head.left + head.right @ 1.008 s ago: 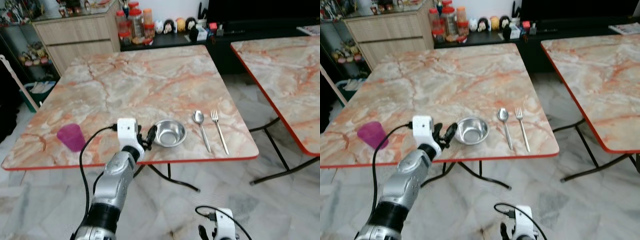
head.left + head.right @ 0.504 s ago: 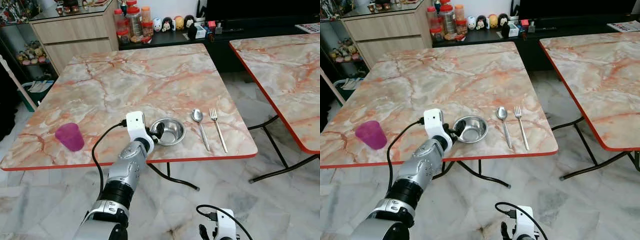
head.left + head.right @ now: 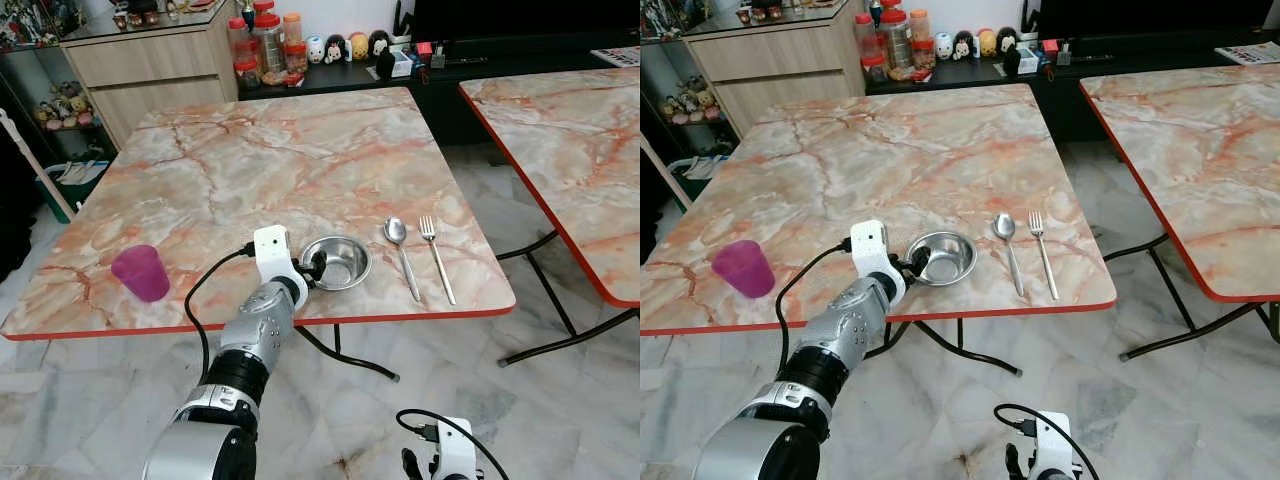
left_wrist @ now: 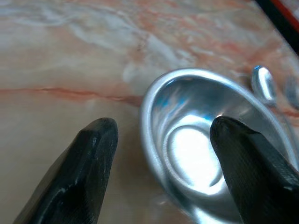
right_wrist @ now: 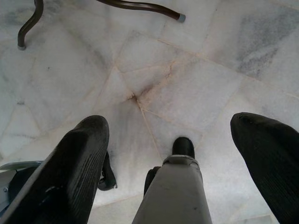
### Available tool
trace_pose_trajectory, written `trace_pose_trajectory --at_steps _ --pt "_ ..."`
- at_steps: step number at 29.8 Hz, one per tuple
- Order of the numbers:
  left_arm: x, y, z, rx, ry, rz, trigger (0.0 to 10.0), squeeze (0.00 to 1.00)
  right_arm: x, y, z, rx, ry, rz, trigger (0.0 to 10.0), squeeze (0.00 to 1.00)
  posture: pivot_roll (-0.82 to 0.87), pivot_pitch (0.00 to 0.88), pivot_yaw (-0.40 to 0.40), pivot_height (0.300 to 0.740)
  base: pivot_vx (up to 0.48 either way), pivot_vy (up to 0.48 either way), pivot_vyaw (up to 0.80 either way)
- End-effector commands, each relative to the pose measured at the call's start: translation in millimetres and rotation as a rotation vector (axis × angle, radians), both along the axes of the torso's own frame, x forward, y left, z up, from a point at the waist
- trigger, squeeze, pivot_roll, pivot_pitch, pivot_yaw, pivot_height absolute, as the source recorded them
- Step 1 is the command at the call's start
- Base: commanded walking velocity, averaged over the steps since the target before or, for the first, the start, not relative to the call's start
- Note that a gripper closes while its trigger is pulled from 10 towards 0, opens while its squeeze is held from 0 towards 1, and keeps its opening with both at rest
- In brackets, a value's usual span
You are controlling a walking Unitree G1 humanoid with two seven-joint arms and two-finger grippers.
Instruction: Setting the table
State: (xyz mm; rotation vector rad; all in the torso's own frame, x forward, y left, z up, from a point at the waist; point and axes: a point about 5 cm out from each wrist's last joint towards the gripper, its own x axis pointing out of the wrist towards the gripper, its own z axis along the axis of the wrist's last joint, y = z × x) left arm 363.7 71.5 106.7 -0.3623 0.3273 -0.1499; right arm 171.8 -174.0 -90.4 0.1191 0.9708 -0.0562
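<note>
Left gripper open wide at the metal bowl, one finger inside it, one outside its rim, spoon just past the bowl, right gripper open, hanging over the floor

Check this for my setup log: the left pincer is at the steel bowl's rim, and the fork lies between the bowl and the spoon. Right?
Not quite. The left pincer is at the steel bowl, one finger inside the rim and one outside, but the order is wrong: the spoon lies between the bowl and the fork. The left eye view shows it.
</note>
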Motion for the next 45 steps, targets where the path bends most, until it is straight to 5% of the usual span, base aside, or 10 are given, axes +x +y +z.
trace_pose_trajectory --at_steps 1,27,28,29,30,31,45 --pt "5.4 2.2 6.4 0.031 -0.005 0.028 10.0 0.00 0.3 2.5 0.0 0.008 -0.003 -0.002 10.0 0.00 -0.17 0.000 0.098 0.740 0.000 0.000 0.00" --pt "6.5 -4.3 -3.2 -0.009 0.086 0.010 10.0 0.00 -1.2 4.0 -0.8 0.015 0.000 -0.016 10.0 0.00 -0.19 0.000 0.110 0.740 0.000 0.000 0.00" --pt "6.3 -5.0 -3.5 -0.012 0.087 0.006 9.2 0.00 -1.4 3.9 -0.9 0.015 0.000 -0.016 10.0 0.00 -0.19 0.000 0.110 0.740 0.000 0.000 0.00" --pt "5.9 -5.9 -3.8 -0.014 0.088 0.000 2.9 0.00 -1.5 3.8 -0.9 0.015 0.000 -0.017 10.0 0.00 -0.19 0.000 0.110 0.740 0.000 0.000 0.00" --pt "5.6 -6.4 -4.1 -0.016 0.090 0.000 2.9 0.00 -1.6 3.7 -0.9 0.015 0.000 -0.018 10.0 0.00 -0.19 0.000 0.110 0.740 0.000 0.000 0.00" --pt "5.3 -7.2 -4.7 -0.020 0.094 -0.002 0.0 0.00 -1.8 3.6 -1.0 0.015 0.001 -0.018 10.0 0.00 -0.19 0.000 0.110 0.740 0.000 0.000 0.00" --pt "6.5 -7.2 -2.6 -0.036 0.091 -0.016 0.0 0.00 -1.0 4.7 -0.9 0.019 0.003 -0.018 10.0 0.00 -0.18 0.000 0.110 0.740 0.000 0.000 0.00"
